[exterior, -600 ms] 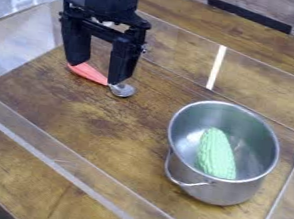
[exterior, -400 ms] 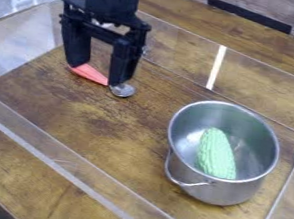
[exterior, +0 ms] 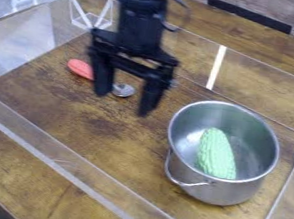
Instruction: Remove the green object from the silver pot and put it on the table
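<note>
Green object (exterior: 216, 152): bumpy, oval, lying inside silver pot.
Silver pot (exterior: 222, 151): round, shiny steel, right on bench.
Bench (exterior: 69, 112): dark grained planks.
Fingers (exterior: 103, 77): black, spread wide, empty, left of pot.

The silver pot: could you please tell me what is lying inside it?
Inside the silver pot lies only the green object, resting on the bottom. The pot floor directly beneath it is covered, so nothing can be said of that patch.
</note>
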Robot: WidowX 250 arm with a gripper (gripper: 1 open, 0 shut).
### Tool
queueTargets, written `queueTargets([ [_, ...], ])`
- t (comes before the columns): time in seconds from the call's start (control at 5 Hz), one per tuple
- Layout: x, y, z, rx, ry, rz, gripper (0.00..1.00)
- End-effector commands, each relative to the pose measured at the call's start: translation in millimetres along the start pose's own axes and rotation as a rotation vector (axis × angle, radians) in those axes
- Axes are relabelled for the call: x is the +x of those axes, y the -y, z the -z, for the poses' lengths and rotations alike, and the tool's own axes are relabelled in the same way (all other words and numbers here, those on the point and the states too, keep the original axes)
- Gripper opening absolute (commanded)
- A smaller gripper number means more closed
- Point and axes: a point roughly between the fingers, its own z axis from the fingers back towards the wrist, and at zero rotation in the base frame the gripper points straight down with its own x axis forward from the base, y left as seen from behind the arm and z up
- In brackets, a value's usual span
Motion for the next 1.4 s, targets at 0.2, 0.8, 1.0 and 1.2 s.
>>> queueTargets([
  [0.2, 35.9, 67.9, -17.2, -0.025, 0.125, 0.019, 1.00],
  [0.8, 66.8, 71.3, 4.6, -0.026, 0.164, -0.003, 1.00],
  [1.0, 73.7, 62.7, 8.0, -0.023, 0.171, -0.017, 1.00],
  [1.2, 81.4, 57.1, 11.9, -0.020, 0.171, -0.028, 1.00],
])
